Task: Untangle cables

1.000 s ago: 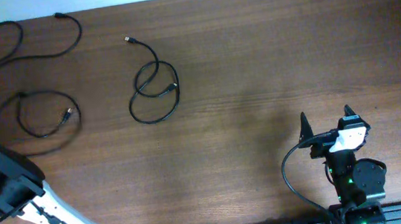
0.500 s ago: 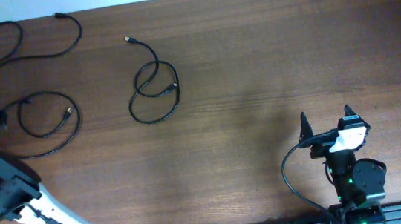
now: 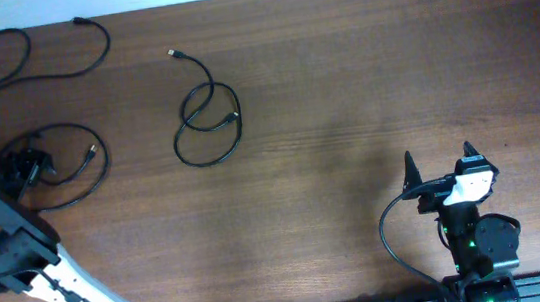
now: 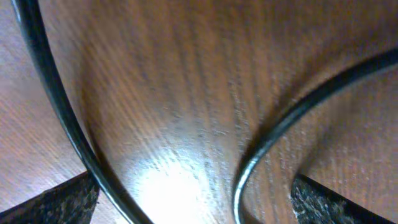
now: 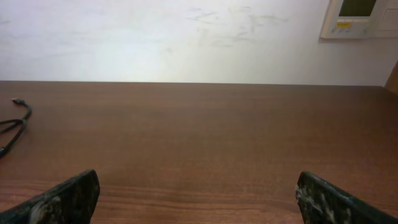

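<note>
Three thin black cables lie apart on the left half of the table. One trails along the far left edge (image 3: 104,43), one forms a wide loop at the left (image 3: 106,160), and one is a small double loop nearer the middle (image 3: 178,149). My left gripper (image 3: 26,169) hovers low over the wide loop's left side, open. In the left wrist view two strands (image 4: 62,118) (image 4: 292,112) cross the gap between the fingertips (image 4: 56,205), unclamped. My right gripper (image 3: 439,161) stands open at the front right, empty, far from all cables.
The brown wooden table (image 3: 361,61) has its far edge against a white wall (image 5: 186,37). In the right wrist view the plug end of the middle cable (image 5: 15,124) shows at the left edge. My left arm's white links (image 3: 20,258) cover the front left corner.
My left gripper has moved right from the table's left edge to over the loop. The loop has shifted slightly. The right arm is still.
</note>
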`<state>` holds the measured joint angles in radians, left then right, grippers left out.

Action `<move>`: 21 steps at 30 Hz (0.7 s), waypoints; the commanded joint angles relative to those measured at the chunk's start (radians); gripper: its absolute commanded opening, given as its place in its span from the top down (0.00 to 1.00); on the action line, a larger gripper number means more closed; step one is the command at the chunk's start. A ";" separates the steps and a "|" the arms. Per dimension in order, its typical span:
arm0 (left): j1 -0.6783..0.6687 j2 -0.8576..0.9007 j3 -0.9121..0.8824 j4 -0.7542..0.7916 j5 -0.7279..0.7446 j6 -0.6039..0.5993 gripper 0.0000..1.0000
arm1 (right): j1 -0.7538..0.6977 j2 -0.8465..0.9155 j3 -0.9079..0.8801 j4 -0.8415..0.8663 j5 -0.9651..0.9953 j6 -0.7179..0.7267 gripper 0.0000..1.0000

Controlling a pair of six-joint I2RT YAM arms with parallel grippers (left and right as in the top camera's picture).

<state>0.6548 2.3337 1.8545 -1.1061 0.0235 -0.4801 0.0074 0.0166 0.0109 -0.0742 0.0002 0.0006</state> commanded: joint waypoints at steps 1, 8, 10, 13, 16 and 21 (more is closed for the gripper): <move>-0.016 0.010 -0.023 0.013 0.032 -0.005 0.13 | 0.005 -0.004 -0.005 -0.006 0.005 0.003 0.02; -0.015 0.024 -0.038 0.060 0.026 -0.005 0.47 | 0.005 -0.004 -0.005 -0.006 0.005 0.003 0.02; -0.015 0.024 -0.038 0.093 0.070 -0.005 0.73 | 0.005 -0.004 -0.005 -0.006 0.005 0.003 0.02; -0.006 0.024 -0.038 0.137 0.078 -0.025 0.85 | 0.005 -0.004 -0.005 -0.006 0.005 0.003 0.02; 0.034 0.024 -0.038 0.143 0.097 -0.190 0.90 | 0.005 -0.004 -0.005 -0.006 0.005 0.003 0.02; 0.090 0.024 -0.038 0.180 0.235 -0.283 0.84 | 0.005 -0.004 -0.005 -0.006 0.005 0.003 0.02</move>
<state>0.7166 2.3314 1.8397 -0.9432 0.1802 -0.6991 0.0074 0.0166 0.0109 -0.0738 0.0002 0.0010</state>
